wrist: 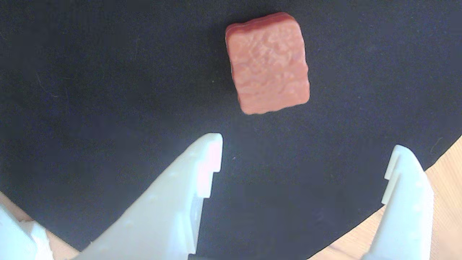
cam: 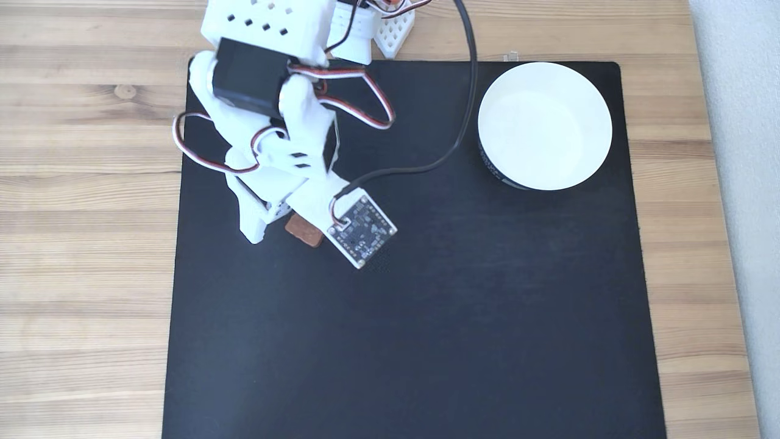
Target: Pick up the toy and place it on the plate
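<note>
In the wrist view, the toy (wrist: 267, 64) sits flat on the black mat (wrist: 90, 90), up in the top half of the picture and a touch right of centre, its dimpled reddish-brown face turned to the camera. Below it the end effector (wrist: 306, 148) is partly open, released, with nothing between its white fingers (wrist: 195, 173); one fingertip rises from the lower left, the other from the lower right, and the toy lies beyond the tips, clear of both, nearer the left one. Pale wood of the bench (wrist: 445, 173) peeks in at the bottom corners, past the mat's edge. Over to the fixed view now: the white arm (cam: 268, 122) reaches down from the top edge over the left part of the mat (cam: 426, 335), red, white and black wires looping off it. The toy (cam: 303, 230) shows as a small brown patch, partly tucked under the arm, right beside the square circuit board (cam: 362, 227) mounted on the wrist. The end effector (cam: 277, 228) hangs right at the toy there. The plate (cam: 544, 126) stands well apart, in the mat's upper right corner, white and bare inside, with the wooden bench (cam: 85, 183) beyond the mat.
</note>
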Action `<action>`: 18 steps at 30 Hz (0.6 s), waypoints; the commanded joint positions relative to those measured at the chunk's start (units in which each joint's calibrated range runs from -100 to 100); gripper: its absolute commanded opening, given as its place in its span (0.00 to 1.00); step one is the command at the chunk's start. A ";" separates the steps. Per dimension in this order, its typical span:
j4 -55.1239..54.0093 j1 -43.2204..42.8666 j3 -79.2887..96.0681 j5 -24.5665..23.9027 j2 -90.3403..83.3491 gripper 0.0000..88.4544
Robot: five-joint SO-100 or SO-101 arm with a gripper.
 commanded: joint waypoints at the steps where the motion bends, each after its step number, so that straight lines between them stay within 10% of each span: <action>1: -3.05 -2.36 -2.23 0.19 1.37 0.36; 18: -3.39 -2.44 -2.41 -0.12 6.96 0.36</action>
